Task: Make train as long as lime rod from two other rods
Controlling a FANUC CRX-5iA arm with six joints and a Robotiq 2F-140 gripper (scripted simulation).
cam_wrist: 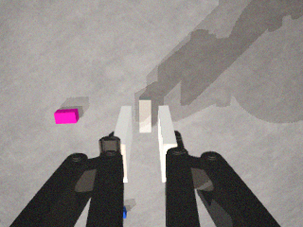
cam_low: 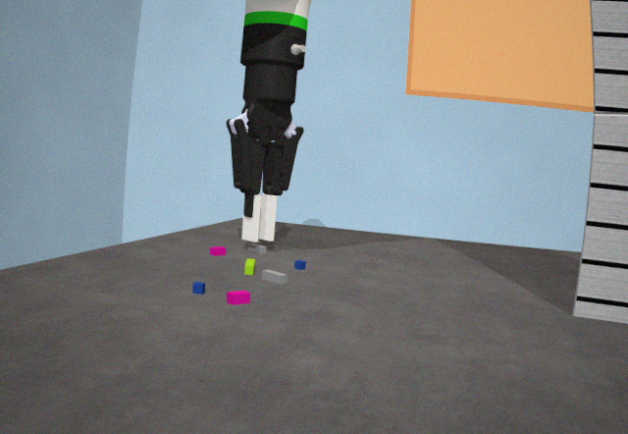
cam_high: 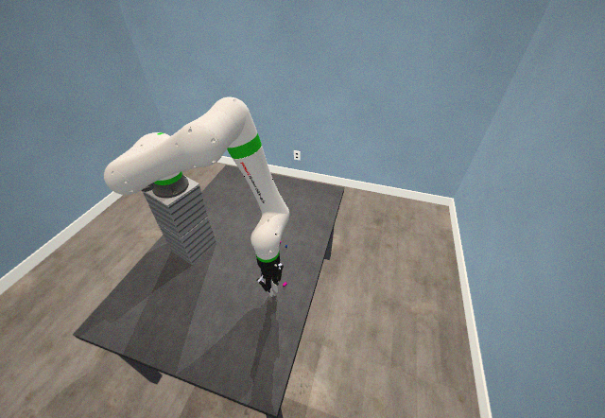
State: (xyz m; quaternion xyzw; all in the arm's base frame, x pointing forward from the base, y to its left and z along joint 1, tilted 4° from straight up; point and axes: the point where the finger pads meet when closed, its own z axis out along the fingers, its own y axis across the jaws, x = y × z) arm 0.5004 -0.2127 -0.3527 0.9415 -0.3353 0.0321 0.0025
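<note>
Counting the rods on the dark worktop (cam_low: 405,348) from the exterior view: seven in all. Two blue ones, the first blue rod (cam_low: 198,288) out at nine o'clock of the cluster, the second blue rod (cam_low: 299,264) over at three o'clock. Two magenta, one magenta rod (cam_low: 217,250) toward eleven o'clock, the other magenta rod (cam_low: 237,298) down at six o'clock. Two grey, a near grey rod (cam_low: 274,276) just right of centre and a far grey rod (cam_low: 256,247) up at twelve o'clock. And one lime rod (cam_low: 249,266), dead centre. One arm, one tool (cam_low: 259,239).
</note>
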